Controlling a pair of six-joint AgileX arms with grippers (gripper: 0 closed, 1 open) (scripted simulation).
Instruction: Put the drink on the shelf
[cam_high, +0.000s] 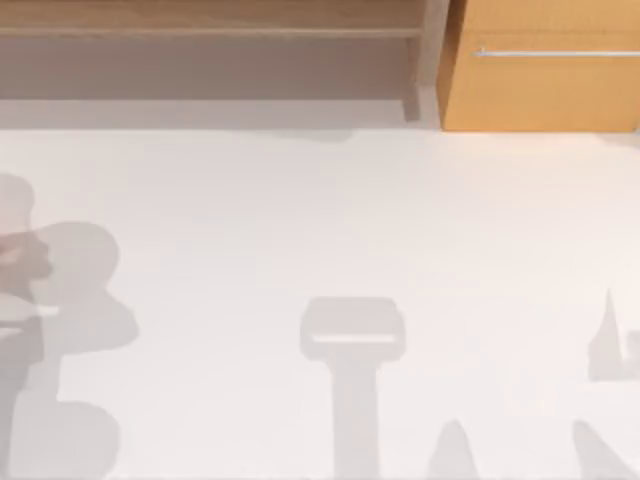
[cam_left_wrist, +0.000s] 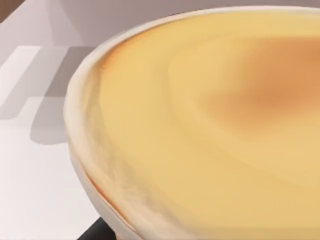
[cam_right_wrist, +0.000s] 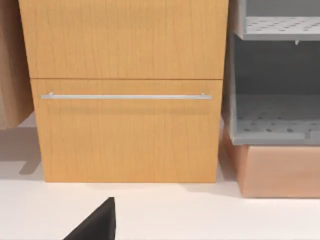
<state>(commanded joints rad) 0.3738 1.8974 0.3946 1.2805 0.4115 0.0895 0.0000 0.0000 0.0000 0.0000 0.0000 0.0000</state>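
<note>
The shelf (cam_high: 210, 18) at the frame's top is pale matt wood. The cabinet (cam_high: 545, 75) at upper right is warm orange wood grain with a brushed metal bar handle (cam_high: 555, 53). The table (cam_high: 330, 210) looks smooth, matt white. The drink (cam_left_wrist: 210, 125) has a creamy, glossy top.

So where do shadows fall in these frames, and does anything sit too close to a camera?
Top view: soft grey arm shadows lie on the table, at its left edge, bottom centre and right. Left wrist view: the drink sits very close and runs past the frame, banded shadows behind it. Right wrist view: evenly lit cabinet, faint shadow at its base.
</note>
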